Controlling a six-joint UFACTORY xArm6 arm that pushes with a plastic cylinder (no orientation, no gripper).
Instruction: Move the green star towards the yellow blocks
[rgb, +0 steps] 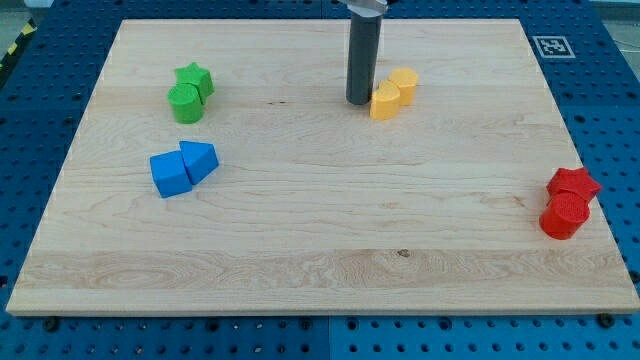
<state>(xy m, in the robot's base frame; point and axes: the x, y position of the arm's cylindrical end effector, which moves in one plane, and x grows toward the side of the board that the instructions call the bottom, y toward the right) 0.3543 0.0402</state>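
Green star (196, 77), upper left, touching green cylinder (185, 103).
My tip (358, 101) just left of yellow blocks (394, 93), upper centre; no pincer in sight.

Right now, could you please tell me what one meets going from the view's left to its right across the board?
Blue blocks → green blocks → my tip → yellow blocks → red blocks. The blue and green pairs overlap somewhat in left-right span; blue starts further left.
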